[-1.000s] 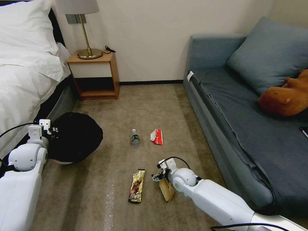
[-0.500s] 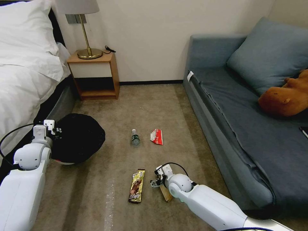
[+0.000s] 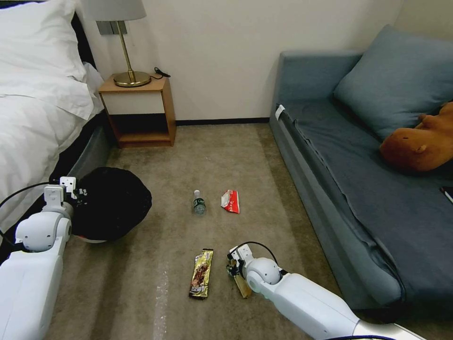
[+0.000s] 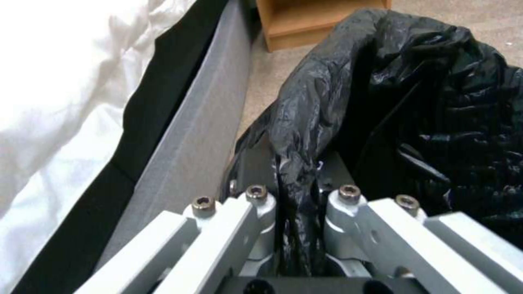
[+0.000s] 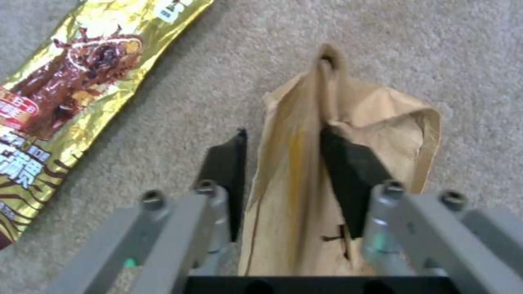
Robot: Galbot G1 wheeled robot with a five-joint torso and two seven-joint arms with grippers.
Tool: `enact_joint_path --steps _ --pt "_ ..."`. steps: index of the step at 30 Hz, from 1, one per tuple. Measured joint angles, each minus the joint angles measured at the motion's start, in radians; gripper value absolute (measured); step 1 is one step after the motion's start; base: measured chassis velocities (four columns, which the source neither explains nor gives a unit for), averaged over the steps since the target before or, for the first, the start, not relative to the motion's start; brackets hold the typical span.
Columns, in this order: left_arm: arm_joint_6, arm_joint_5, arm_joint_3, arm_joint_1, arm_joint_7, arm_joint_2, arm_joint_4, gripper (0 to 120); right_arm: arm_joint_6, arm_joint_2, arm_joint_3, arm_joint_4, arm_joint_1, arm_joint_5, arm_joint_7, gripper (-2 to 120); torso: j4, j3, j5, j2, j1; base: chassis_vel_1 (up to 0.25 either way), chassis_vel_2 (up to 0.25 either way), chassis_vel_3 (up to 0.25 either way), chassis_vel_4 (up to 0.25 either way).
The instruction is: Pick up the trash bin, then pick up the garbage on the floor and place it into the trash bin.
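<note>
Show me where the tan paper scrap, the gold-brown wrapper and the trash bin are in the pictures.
tan paper scrap [image 5: 305, 196]: right wrist view, on its creased middle between the jaws.
gold-brown wrapper [image 3: 201, 273]: head view, on its printed middle.
trash bin [image 3: 113, 200]: head view, on the black bag liner covering its top.

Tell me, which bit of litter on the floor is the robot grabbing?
The tan paper scrap, between the right gripper fingers; the bottle, red packet and gold wrapper lie untouched.

A bedroom: white-sheeted bed [image 3: 33, 118], lamp-topped nightstand [image 3: 139, 111], grey-blue sofa [image 3: 368, 179], carpet.
</note>
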Motion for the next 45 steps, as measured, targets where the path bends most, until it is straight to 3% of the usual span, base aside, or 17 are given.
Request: enact_joint_path --steps 7,9,28,37,44,45 --pt "-0.012 -0.017 -0.001 -0.010 0.010 0.000 0.011 7 0.006 0.008 0.009 -0.003 -0.006 -0.009 -0.011 2 -0.0001 0.000 0.0000 0.000 0.000 0.000 0.000 0.000 0.000" --pt "-0.014 -0.018 -0.001 -0.012 0.011 0.001 0.014 7 0.007 0.008 0.011 -0.003 -0.008 -0.012 -0.013 0 -0.0001 0.000 0.0000 0.000 0.000 0.000 0.000 0.000 0.000" --pt "-0.023 -0.018 -0.003 -0.004 0.015 0.005 0.016 7 0.022 0.010 0.050 0.023 0.022 -0.012 -0.021 0 0.0000 0.000 0.0000 0.000 0.000 0.000 0.000 0.000 0.000" --pt "-0.031 -0.029 0.015 0.001 0.028 0.007 -0.004 7 -0.005 -0.021 0.049 0.172 0.133 0.101 0.000 0 -0.0001 0.000 0.0000 0.000 0.000 0.000 0.000 0.000 0.000" --pt "-0.045 -0.044 0.033 0.007 0.042 -0.003 -0.021 7 -0.003 0.018 0.036 0.228 0.227 0.171 0.012 0 -0.0002 0.000 0.0000 0.000 0.000 0.000 0.000 0.000 0.000" --pt "-0.047 -0.048 0.042 0.007 0.045 -0.014 -0.026 7 0.001 0.079 0.053 0.226 0.273 0.195 0.014 0 0.0000 0.000 0.0000 0.000 0.000 0.000 0.000 0.000 0.000"
